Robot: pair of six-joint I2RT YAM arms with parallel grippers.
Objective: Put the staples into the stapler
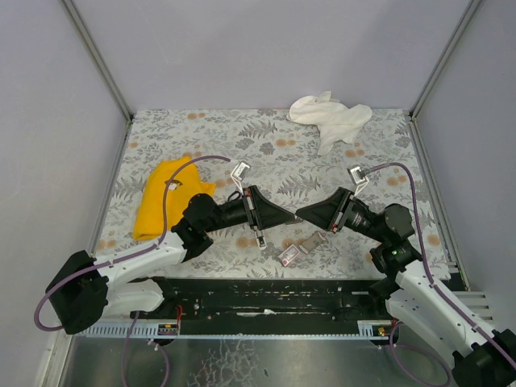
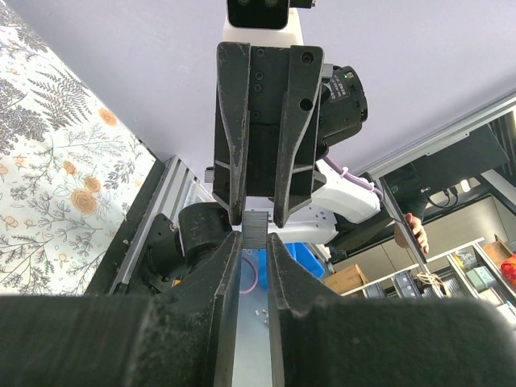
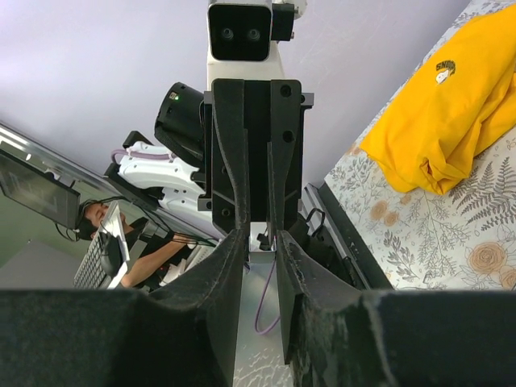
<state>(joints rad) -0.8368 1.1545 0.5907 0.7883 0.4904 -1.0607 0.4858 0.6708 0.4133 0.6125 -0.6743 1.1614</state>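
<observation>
- While the two arms meet tip to tip above the middle of the table, we read this as a handover: a strip is in the air and not yet in the stapler.
- At far left, a crumpled yellow cloth (image 1: pixel 165 201) lies well apart from the work.
- The left gripper (image 2: pixel 255 246) is clamped tight, its tips on one end of a short, silvery, ridged strip of staples (image 2: pixel 256 228).
- The right gripper (image 3: pixel 260 238) faces it with its fingers flanking the strip's other end. We cannot tell whether they pinch it.
- Below the meeting point, a small pink-and-white printed box (image 1: pixel 289 255) lies on the table, with a small grey-beige piece (image 1: pixel 313 242) just beside it on the right.
- Next, we judge, one claw must take the strip alone, keep it straight and line it up with the stapler's channel. We cannot see whether that channel stands open.
- The table wears a fern-and-flower printed cover (image 1: pixel 242 137), and a rumpled white cloth (image 1: pixel 330 117) sits at the back, just right of centre.
- Pale lilac wall panels (image 1: pixel 258 48) close in the cell, and the right wrist view shows a person at a screen (image 3: pixel 95 218) beyond.
</observation>
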